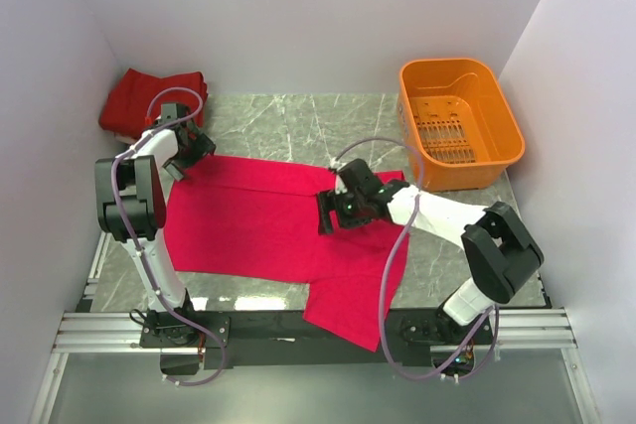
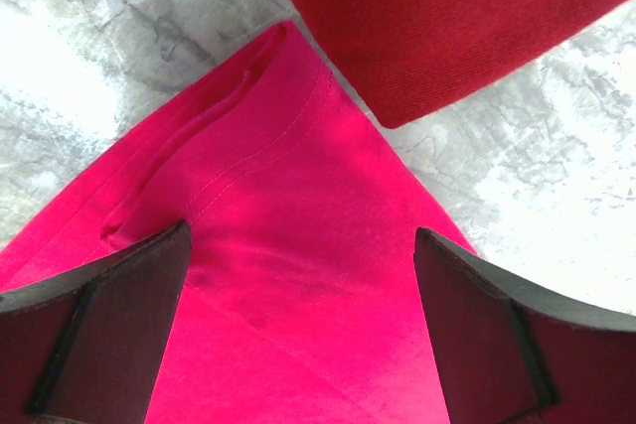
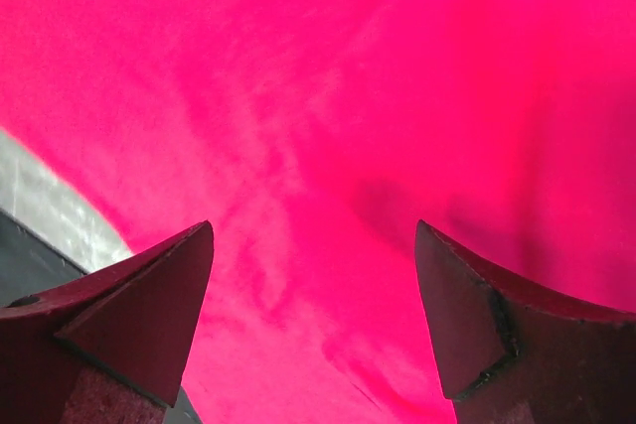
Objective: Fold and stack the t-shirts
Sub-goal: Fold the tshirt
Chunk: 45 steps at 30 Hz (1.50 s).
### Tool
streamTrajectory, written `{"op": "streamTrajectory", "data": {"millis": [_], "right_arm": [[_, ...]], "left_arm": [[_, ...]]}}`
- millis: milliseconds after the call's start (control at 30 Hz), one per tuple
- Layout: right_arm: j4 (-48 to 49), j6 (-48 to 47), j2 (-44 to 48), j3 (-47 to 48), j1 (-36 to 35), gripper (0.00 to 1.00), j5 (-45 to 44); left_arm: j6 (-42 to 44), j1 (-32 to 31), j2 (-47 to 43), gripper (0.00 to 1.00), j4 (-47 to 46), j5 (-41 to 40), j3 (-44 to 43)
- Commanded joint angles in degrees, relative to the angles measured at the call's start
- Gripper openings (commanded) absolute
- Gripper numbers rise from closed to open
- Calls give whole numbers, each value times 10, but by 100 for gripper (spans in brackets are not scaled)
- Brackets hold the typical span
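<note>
A crimson t-shirt (image 1: 258, 220) lies spread flat across the middle of the table, one part hanging over the near edge. A darker red folded t-shirt (image 1: 149, 98) sits at the back left corner; it also shows in the left wrist view (image 2: 447, 17). My left gripper (image 1: 177, 161) is open and empty over the crimson shirt's far left corner (image 2: 298, 245), close to the dark red shirt. My right gripper (image 1: 330, 213) is open and empty just above the middle right of the crimson shirt (image 3: 328, 146).
An orange plastic basket (image 1: 459, 121) stands at the back right. Grey marble table (image 1: 298, 121) shows behind the shirt. White walls close in on both sides and at the back. A black rail runs along the near edge.
</note>
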<state>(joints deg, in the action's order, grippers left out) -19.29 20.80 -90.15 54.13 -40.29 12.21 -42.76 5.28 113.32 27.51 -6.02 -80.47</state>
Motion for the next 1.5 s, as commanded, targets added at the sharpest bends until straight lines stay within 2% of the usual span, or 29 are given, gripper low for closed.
{"op": "streamTrajectory", "data": {"millis": [0, 67, 233, 333, 533, 767, 1033, 1200, 1300, 1467], "right_arm": [[-18, 23, 29, 33, 47, 88, -64], [-21, 27, 18, 46, 89, 89, -66], [-37, 21, -68, 101, 121, 89, -152], [-46, 28, -115, 140, 144, 88, -173], [-86, 15, -220, 224, 167, 88, -184], [-124, 31, -282, 291, 181, 88, -177], [-149, 15, -342, 388, 194, 88, -175], [-151, 3, -346, 440, 195, 88, -155], [-125, -8, -278, 422, 187, 88, -148], [-85, -14, -167, 342, 167, 89, -158]], "left_arm": [[9, 4, -35, 99, 2, -18, 0], [8, 5, -35, 99, 2, -20, 1], [5, 16, -30, 99, -2, -12, 15], [5, 25, -25, 99, 3, -16, 18], [-1, 37, -20, 100, 4, -21, 27], [-21, 43, -10, 100, 8, -29, 23], [-32, 43, 29, 100, 19, -26, -39], [-28, 43, 28, 99, 49, -36, -72], [-29, 43, -19, 100, 55, -43, -62], [-68, 44, -144, 99, 75, -72, 11]]}}
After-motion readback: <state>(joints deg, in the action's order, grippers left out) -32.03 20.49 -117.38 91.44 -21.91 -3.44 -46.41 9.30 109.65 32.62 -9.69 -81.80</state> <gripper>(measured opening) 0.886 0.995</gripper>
